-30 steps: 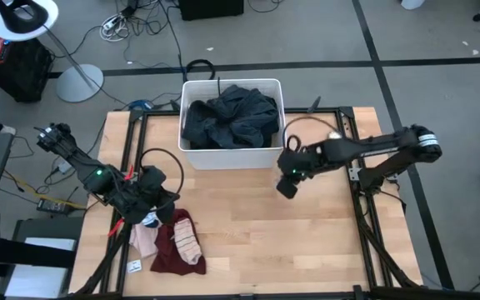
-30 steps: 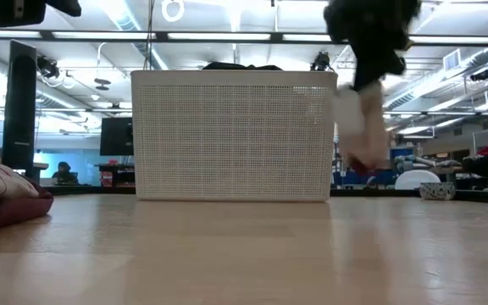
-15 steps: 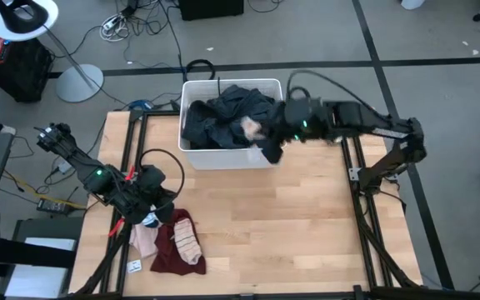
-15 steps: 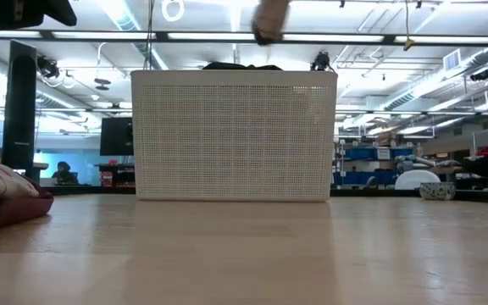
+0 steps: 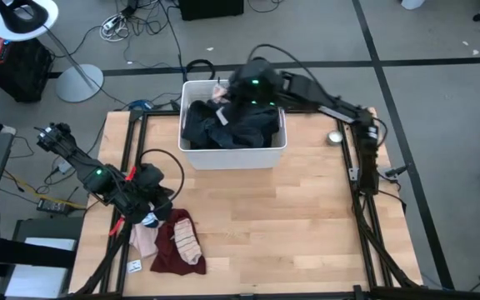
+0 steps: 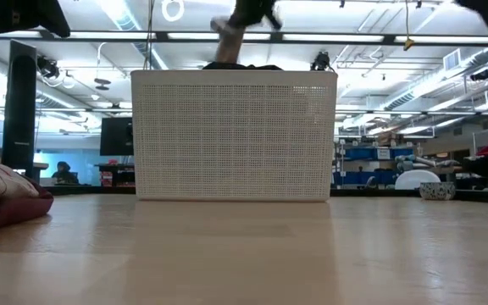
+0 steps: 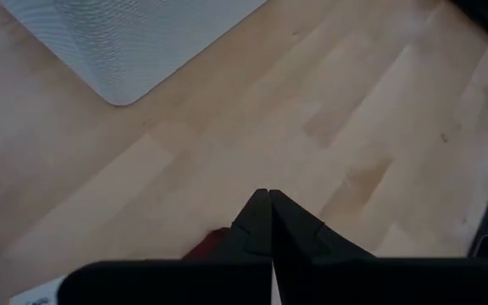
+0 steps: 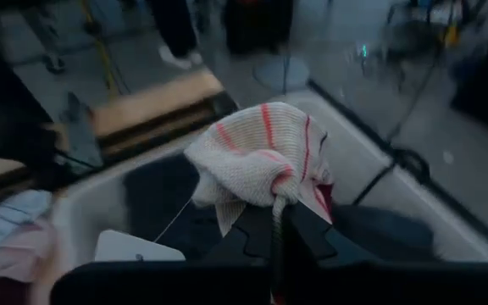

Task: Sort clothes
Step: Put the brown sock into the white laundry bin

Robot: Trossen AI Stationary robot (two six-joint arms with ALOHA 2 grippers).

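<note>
My right gripper is above the far left part of the white bin, shut on a white sock with red stripes; the sock also shows in the high view and above the bin in the low view. Dark teal and black clothes fill the bin. At the table's near left lies a pile: a pink piece, a maroon piece and a striped sock. My left gripper is shut just over that pile's far edge; its fingertips show together in the left wrist view. My right gripper pinches a bunched part of the sock between its two shut fingers. The sock is lifted clear above the bin's clothes and bulges forward past the fingertips in a loose bundle.
A small round silver object lies on the table to the right of the bin. The table's middle and right show bare wood. The pile shows at the left edge of the low view.
My right gripper has risen from the table's middle right and swung toward the far left, over the bin's right wall to above its far left part. It has stayed shut on the striped sock, which has gone with it, clear of the table.
</note>
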